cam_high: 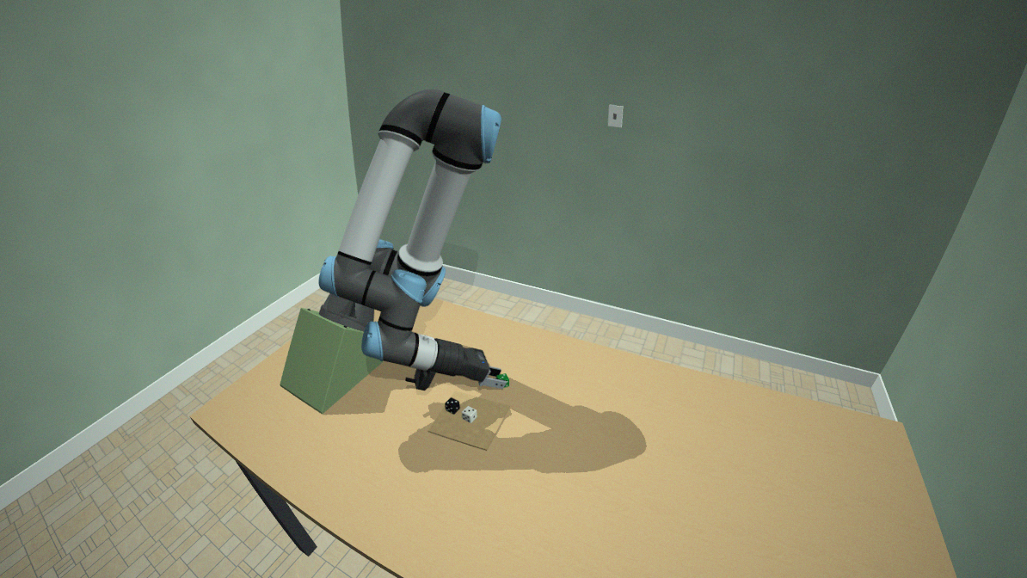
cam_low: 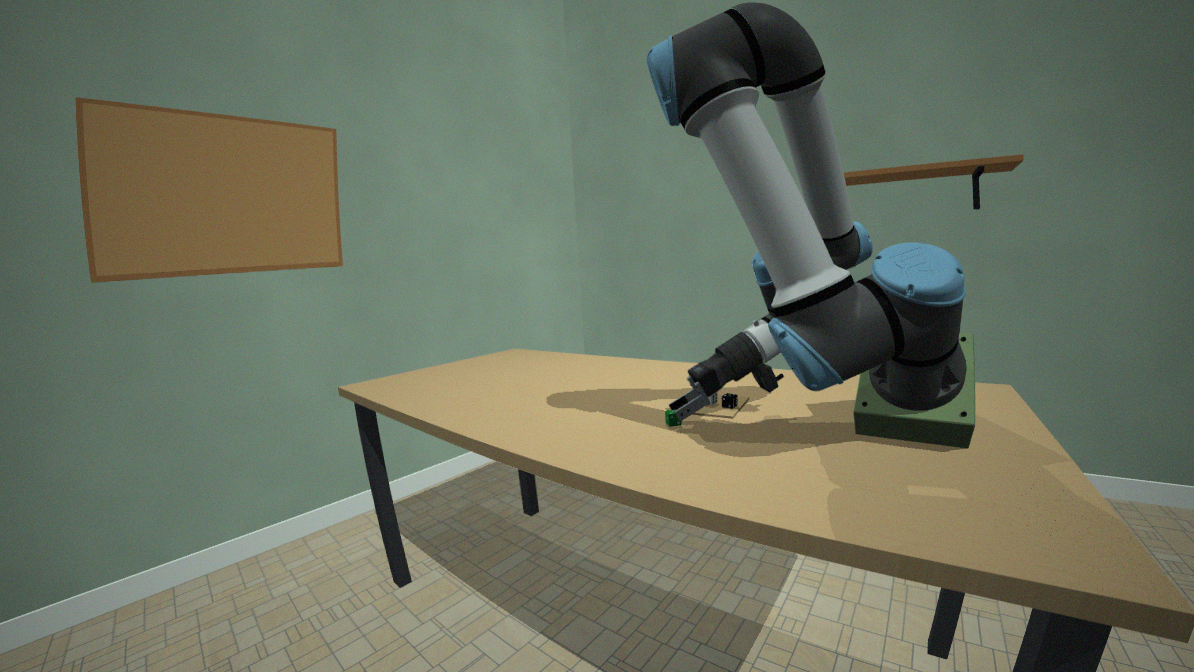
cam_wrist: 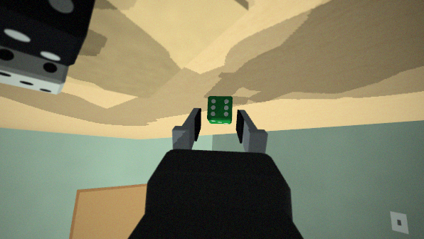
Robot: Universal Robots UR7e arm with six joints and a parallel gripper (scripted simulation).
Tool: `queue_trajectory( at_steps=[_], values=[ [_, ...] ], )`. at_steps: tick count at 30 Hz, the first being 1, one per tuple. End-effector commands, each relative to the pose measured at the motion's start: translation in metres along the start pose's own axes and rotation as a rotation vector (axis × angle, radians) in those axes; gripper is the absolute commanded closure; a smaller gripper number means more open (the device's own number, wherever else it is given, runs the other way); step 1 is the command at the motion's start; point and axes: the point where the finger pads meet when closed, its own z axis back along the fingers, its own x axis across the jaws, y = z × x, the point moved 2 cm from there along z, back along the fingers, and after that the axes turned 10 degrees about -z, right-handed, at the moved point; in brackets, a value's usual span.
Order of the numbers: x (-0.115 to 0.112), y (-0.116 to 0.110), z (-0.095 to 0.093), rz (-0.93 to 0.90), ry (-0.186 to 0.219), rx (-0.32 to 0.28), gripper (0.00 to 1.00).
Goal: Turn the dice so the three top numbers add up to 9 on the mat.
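Green die [cam_wrist: 220, 109]: on counter [cam_high: 718, 459], off the mat [cam_high: 470, 430], straight ahead just beyond the end effector [cam_wrist: 217, 122] fingertips, six-face toward wrist. End effector: spread wide, gripping nothing; fingers flank it with gaps.

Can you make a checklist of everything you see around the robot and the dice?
Surface: tan table, arm's shadow across it.
Job's things: black die and white die on the mat; green die off the mat, on the table.
Clutter: nothing seen.
Gripper: gripper open, low, fingers either side of the green die, not gripping.
Cables: nothing seen.
Surroundings: green walls, corkboard, shelf, wall switch, tiled floor.
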Motion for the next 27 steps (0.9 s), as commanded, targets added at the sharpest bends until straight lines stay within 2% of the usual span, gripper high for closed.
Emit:
queue_trajectory(
  at_steps=[1,7,17,27],
  values=[
    [0.0,0.0,0.018,0.0,0.004,0.004,0.21],
    [0.0,0.0,0.029,0.0,0.004,0.004,0.21],
    [0.0,-0.001,0.031,0.0,0.004,0.004,0.21],
    [0.005,-0.025,0.043,0.0,0.004,0.004,0.21]
  ],
)
